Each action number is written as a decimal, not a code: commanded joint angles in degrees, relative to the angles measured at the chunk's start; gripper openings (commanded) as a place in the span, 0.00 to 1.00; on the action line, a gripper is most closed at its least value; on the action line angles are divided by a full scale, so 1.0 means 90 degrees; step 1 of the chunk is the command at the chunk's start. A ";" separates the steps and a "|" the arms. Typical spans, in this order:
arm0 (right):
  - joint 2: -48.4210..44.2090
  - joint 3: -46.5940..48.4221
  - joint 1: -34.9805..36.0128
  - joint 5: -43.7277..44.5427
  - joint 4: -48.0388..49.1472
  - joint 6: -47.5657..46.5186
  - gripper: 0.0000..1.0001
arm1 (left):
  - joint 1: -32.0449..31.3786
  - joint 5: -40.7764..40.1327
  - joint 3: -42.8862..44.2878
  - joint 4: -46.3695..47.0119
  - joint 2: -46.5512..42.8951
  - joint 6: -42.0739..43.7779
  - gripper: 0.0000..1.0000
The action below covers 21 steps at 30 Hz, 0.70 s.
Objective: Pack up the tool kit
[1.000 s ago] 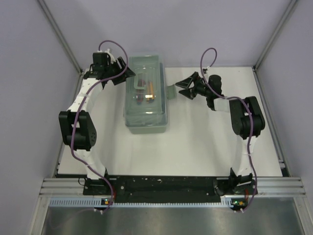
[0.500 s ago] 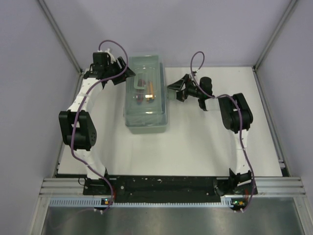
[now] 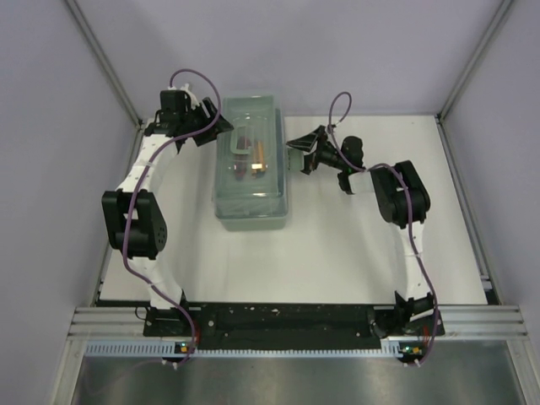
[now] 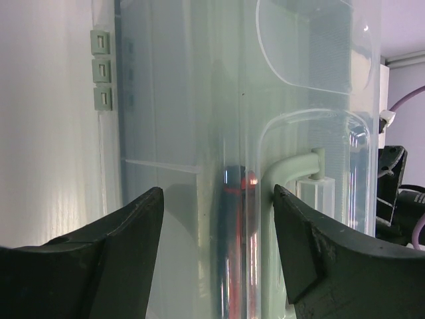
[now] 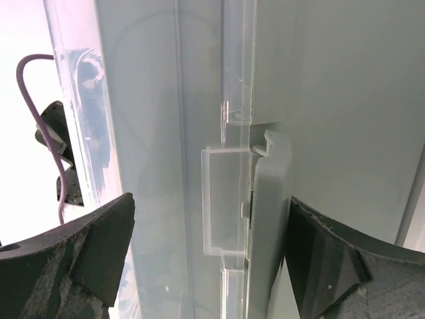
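The counter point(image 3: 337, 245) is white and smooth, with pale purple walls all around it. The right pincer point(image 3: 297, 155) is wide open and holds nothing. Its two fingers sit one on each side of the grey clip point(image 5: 269, 219) on the right side of the tool box point(image 3: 251, 181). I cannot tell if they touch the clip. The left pincer point(image 3: 216, 126) is only partly open, gripping the far left corner of the box. The box sits toward the back of the counter, between the two arms, with its clear lid point(image 4: 312, 66) down on top. Through the lid you can see a red and dark tool point(image 4: 236, 219) and a pale bent handle point(image 4: 295, 166). The box looks like hard, shiny plastic, so I think it is stiff but slippery, and it could slide on the counter when pushed. The lid looks thin and may bend a little. The best place to take hold is the clip, near its loose edge, so it can be pressed shut. The other pincer can steady the box from the left.
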 commanded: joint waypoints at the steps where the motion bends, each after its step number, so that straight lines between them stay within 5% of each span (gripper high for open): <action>1: -0.1057 0.0063 0.0265 -0.0519 -0.0657 -0.0248 0.84 | -0.0298 0.0154 -0.0140 -0.0603 0.0467 0.0076 0.69; 12: -0.1780 0.0503 0.0265 -0.0559 -0.4310 -0.2132 0.79 | -0.0621 -0.0861 -0.0267 -0.1023 0.0487 -0.0569 0.68; 21: -0.1947 0.0484 0.0265 -0.0383 -0.4831 -0.2086 0.76 | -0.0767 -0.0764 -0.0267 -0.1014 0.0613 -0.0618 0.67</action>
